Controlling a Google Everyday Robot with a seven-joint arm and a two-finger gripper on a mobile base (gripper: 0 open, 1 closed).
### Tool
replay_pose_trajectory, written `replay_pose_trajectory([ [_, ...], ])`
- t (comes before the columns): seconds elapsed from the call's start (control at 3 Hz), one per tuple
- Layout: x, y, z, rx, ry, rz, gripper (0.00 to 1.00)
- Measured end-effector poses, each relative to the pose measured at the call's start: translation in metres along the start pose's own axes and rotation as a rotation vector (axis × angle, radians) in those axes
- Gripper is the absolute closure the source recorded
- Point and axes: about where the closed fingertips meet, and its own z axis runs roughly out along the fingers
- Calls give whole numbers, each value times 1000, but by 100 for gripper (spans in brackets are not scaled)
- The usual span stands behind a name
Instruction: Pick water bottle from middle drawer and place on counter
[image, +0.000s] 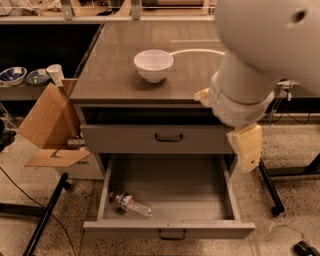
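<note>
While the jaws, openness unclear, hang right, the water bottle (131, 205) lies well apart, lower-left.

my cream gripper (247, 156) right of grey middle drawer (200, 229) | water bottle (132, 204) clear | counter (112, 75) glossy grey-brown | bowl (153, 65) white

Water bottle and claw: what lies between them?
Camera view: only the bare floor and right wall of the middle drawer separate the water bottle, lying front-left, from the claw hanging near that wall.
</note>
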Motion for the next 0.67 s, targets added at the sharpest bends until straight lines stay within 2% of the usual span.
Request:
replay_pose_trajectory([
  [0.33,-19,6,34,-41,19,-172,0],
  [0.67,-32,8,62,-67,12,-253,0],
])
